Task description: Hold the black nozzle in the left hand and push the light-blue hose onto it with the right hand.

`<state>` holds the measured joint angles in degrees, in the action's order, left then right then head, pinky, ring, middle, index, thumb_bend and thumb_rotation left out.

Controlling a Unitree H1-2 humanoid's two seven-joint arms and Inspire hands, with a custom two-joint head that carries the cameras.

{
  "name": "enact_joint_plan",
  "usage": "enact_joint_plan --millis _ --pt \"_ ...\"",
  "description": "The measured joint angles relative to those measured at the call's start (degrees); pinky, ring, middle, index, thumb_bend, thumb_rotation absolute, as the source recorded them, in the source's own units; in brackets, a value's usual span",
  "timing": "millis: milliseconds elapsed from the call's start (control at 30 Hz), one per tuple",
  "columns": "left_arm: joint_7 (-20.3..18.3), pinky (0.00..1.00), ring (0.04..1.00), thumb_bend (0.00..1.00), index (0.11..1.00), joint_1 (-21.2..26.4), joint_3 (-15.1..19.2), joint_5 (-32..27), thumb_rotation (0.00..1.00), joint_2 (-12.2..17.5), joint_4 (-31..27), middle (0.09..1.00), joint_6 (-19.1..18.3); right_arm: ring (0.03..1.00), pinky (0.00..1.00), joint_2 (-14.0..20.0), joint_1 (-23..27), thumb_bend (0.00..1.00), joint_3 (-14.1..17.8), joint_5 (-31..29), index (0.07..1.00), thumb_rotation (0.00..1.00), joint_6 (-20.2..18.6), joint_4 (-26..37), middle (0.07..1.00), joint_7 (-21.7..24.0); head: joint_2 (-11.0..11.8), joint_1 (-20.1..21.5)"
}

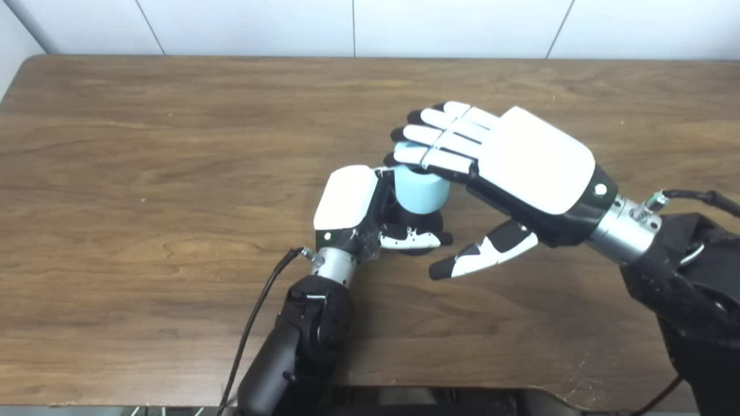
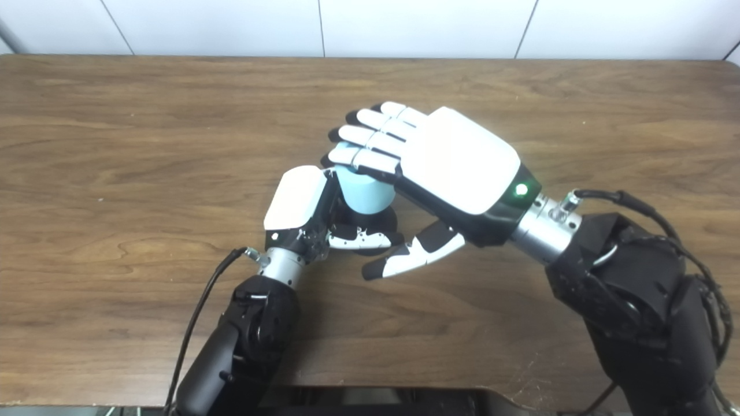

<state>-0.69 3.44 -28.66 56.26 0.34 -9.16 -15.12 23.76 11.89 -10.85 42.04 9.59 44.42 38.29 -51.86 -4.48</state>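
Note:
My left hand (image 1: 370, 211) is shut on the black nozzle (image 1: 425, 222), which stands upright at the table's middle and is mostly hidden inside the grip. The short light-blue hose (image 1: 421, 190) sits upright on top of the nozzle. My right hand (image 1: 509, 159) lies flat above it, palm down, with its fingers (image 1: 436, 141) stretched out and resting on the hose's top end. Its thumb (image 1: 480, 257) hangs free below, touching nothing. In the right eye view the hose (image 2: 364, 193) shows between both hands.
The wooden table (image 1: 144, 173) carries nothing else in view. A white wall runs along its far edge. A black cable (image 1: 260, 306) trails from the left wrist towards the near edge, and another cable (image 1: 694, 196) loops at the right wrist.

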Motion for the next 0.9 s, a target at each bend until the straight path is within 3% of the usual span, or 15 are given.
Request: enact_joint_plan --millis 233,900 --pt "-0.2 0.47 0.515 0.52 0.484 0.0 0.1 0.0 0.00 -0.1 0.0 0.495 0.0 0.879 0.87 -0.1 -1.1 0.56 0.0 1.0 0.839 0.73 1.4 -1.3 0.874 -0.6 0.0 -0.1" --pt "-0.5 0.46 0.507 0.52 0.485 0.0 0.2 -0.1 0.00 -0.2 0.0 0.486 -0.1 0.874 0.82 -0.1 -1.7 0.55 0.5 -1.1 0.820 0.71 -0.5 -3.6 0.866 -2.4 0.0 0.1"
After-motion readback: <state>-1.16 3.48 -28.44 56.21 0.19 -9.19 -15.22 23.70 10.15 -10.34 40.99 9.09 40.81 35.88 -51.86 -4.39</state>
